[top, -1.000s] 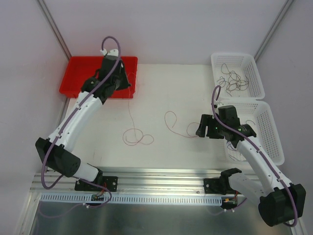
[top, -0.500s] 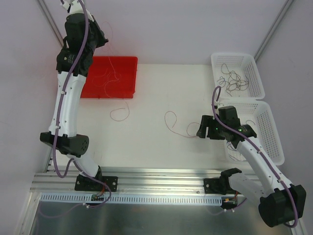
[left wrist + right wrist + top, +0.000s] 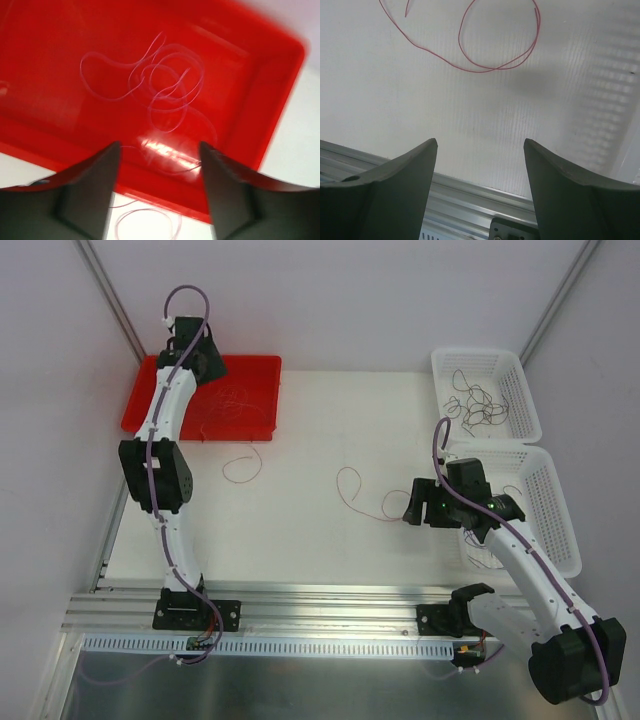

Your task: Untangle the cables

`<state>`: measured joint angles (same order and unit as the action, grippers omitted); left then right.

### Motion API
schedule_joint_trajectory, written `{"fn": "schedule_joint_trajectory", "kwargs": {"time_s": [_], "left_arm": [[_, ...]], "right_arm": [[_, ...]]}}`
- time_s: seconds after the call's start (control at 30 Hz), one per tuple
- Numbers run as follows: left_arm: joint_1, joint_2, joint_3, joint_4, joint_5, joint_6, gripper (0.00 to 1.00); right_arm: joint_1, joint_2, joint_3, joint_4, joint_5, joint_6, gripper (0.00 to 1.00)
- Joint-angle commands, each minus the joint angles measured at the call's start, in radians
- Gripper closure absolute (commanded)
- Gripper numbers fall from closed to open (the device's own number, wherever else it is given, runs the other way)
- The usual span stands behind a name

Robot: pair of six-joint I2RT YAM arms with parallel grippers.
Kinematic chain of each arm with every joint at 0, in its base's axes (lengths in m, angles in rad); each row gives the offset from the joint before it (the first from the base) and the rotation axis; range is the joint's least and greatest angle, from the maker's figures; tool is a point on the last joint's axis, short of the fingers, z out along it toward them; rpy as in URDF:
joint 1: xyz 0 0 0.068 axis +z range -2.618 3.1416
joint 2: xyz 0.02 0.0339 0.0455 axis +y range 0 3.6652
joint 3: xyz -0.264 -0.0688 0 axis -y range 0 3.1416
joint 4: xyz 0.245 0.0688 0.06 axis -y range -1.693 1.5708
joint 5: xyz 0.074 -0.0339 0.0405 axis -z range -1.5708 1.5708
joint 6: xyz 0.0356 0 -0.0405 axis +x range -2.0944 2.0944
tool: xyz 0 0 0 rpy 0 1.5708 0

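A thin pink cable [image 3: 236, 404] lies in loose loops inside the red tray [image 3: 255, 375] at the back left. Its tail runs over the tray's front rim and ends in a small loop on the table [image 3: 243, 468]. My left gripper [image 3: 208, 370] hangs above the tray, open and holding nothing. In the left wrist view the cable's loops [image 3: 165, 85] lie on the tray floor [image 3: 50, 40] beyond the open left gripper [image 3: 160, 147]. A red cable [image 3: 360, 496] curls on the white table just left of my right gripper [image 3: 415, 502]. That gripper [image 3: 480, 142] is open and empty, with the red cable [image 3: 495, 62] ahead of it.
Two white mesh baskets stand at the right. The back basket [image 3: 520, 375] holds a bunch of dark cables [image 3: 478, 403]; the near basket [image 3: 555, 515] sits beside the right arm. A metal rail [image 3: 320, 605] runs along the near table edge.
My left arm lifted the pink cable from the table, swung back over the red tray and opened its jaws. The cable dropped into the tray. The right arm has not moved.
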<state>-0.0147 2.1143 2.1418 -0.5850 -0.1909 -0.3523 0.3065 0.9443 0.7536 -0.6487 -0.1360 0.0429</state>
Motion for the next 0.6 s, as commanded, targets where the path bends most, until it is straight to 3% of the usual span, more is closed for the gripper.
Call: {"fn": "schedule_joint_trajectory", "kwargs": {"time_s": [0.0, 0.1, 0.17, 0.33, 0.57], "left_arm": [[-0.007, -0.132, -0.13, 0.016, 0.051, -0.056, 0.25], [-0.014, -0.253, -0.325, 0.043, 0.076, -0.083, 0.09], [-0.022, -0.355, -0.487, 0.071, 0.085, -0.114, 0.07], [-0.063, -0.537, -0.819, 0.16, 0.08, -0.232, 0.11], [-0.125, -0.536, -0.999, 0.217, 0.062, -0.292, 0.2]], "right_arm": [[0.006, -0.018, 0.024, -0.009, 0.013, -0.011, 0.26], [0.006, -0.013, 0.018, 0.003, 0.0, -0.005, 0.26], [0.006, -0.016, 0.009, 0.015, -0.008, 0.0, 0.26], [0.008, -0.038, -0.016, 0.027, -0.014, 0.008, 0.26], [0.006, -0.068, -0.03, 0.017, -0.014, 0.011, 0.26]]}}
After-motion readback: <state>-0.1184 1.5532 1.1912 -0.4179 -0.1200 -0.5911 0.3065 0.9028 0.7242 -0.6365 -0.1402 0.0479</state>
